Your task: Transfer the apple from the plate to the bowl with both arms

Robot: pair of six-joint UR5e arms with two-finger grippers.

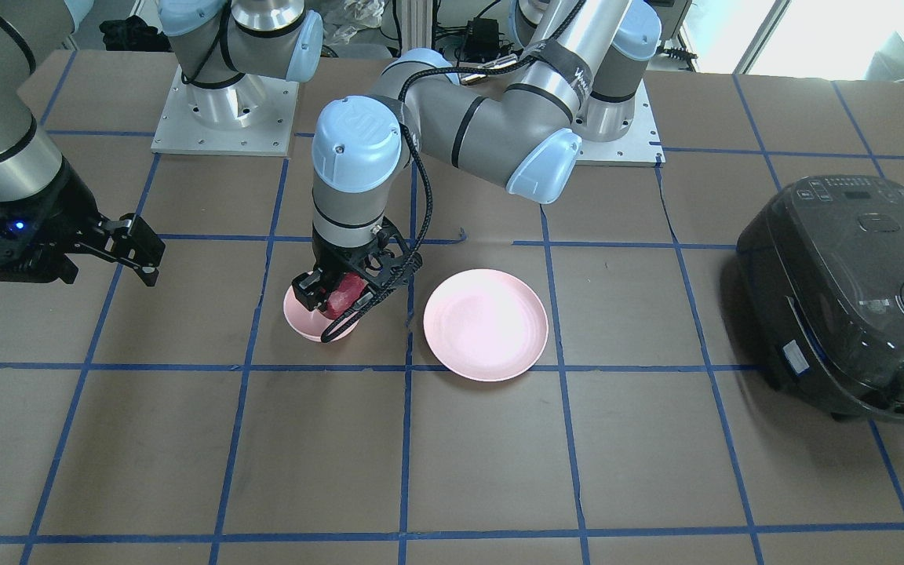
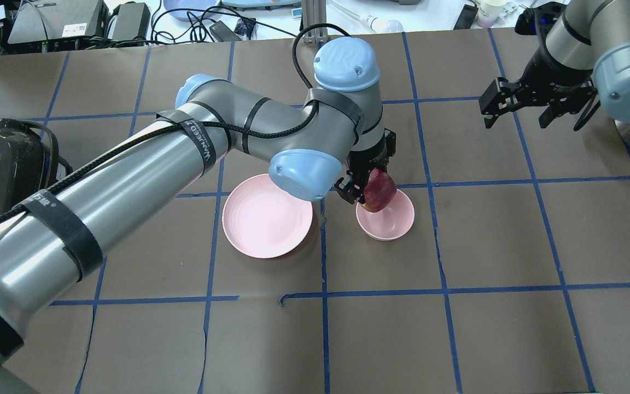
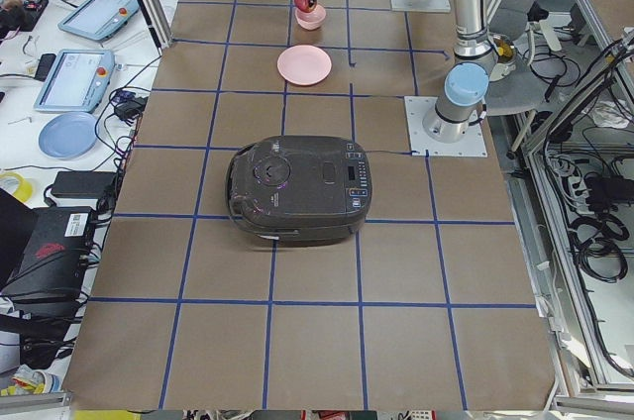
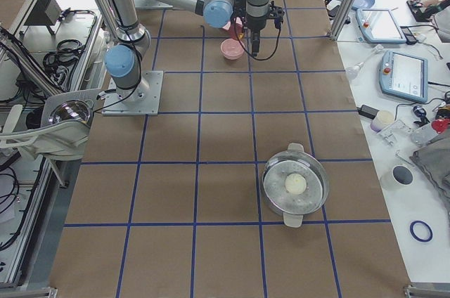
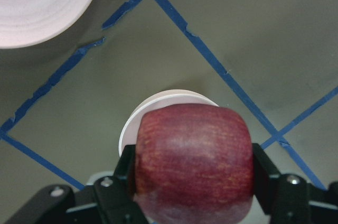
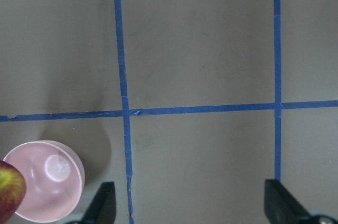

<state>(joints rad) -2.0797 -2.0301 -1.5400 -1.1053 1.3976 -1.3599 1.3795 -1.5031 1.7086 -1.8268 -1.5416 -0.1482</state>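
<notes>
- The plate point(image 2: 267, 216) lies empty on the bench point(image 2: 457, 328), just beside the bowl point(image 2: 389, 219).
- The apple point(image 5: 193, 158) is clamped in the left hand point(image 2: 368, 192) and is held just above the bowl, seemingly over the side nearer the plate. A small shift toward the bowl's middle is judged necessary before release.
- The right hand point(image 2: 518, 112) is kept well apart from the bowl, with its fingers spread and nothing between them.

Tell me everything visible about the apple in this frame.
The apple is dark red with fine streaks and a yellow patch low on one side, roundish, with smooth, slightly glossy skin. The left gripper's two black fingers clamp its sides, holding it over the bowl; whether it touches the bowl is unclear. It is off the plate, which lies bare alongside.
</notes>
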